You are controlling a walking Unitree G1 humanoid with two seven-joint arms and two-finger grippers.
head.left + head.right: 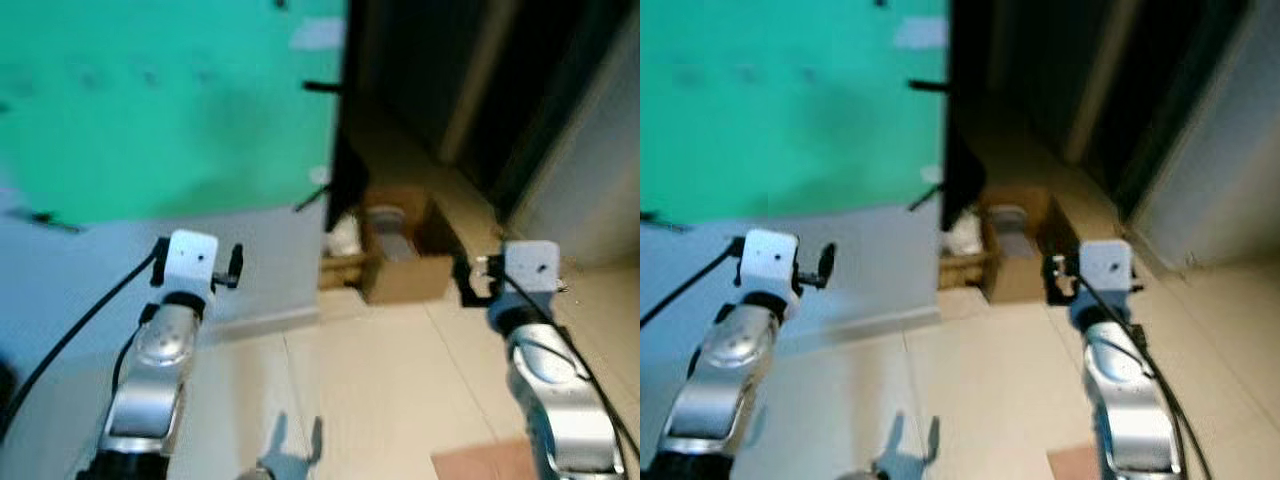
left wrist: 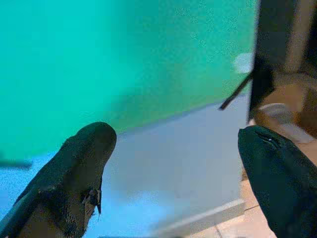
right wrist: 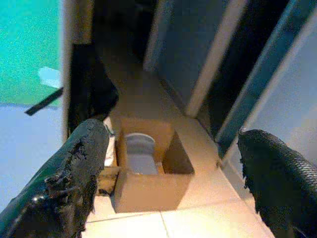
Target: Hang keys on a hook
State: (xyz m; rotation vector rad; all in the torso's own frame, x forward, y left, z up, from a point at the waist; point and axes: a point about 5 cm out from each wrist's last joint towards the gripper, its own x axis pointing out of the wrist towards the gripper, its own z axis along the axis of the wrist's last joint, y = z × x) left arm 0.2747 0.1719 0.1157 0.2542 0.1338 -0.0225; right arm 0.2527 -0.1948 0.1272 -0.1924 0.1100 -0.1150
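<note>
Both arms are raised in front of a wall (image 1: 150, 100) that is green above and pale blue below. Black strips of tape sit near its right edge: an upper strip (image 1: 322, 87) and a lower strip (image 1: 310, 200), the lower strip (image 2: 237, 91) lying ahead of my left gripper. Another dark strip of tape sits at the far left. My left gripper (image 2: 176, 139) is open with nothing between its fingers, facing the wall. My right gripper (image 3: 173, 139) is open and holds nothing, pointing ahead past the wall's corner. The left wrist (image 1: 190, 258) and right wrist (image 1: 528, 268) are level.
A cardboard box (image 1: 405, 255) holding a white container (image 3: 138, 148) stands on the tiled floor (image 1: 400, 380) just beyond the wall's corner. A dark corridor (image 1: 450, 80) opens behind it. A brown mat (image 1: 480, 460) lies at the lower right.
</note>
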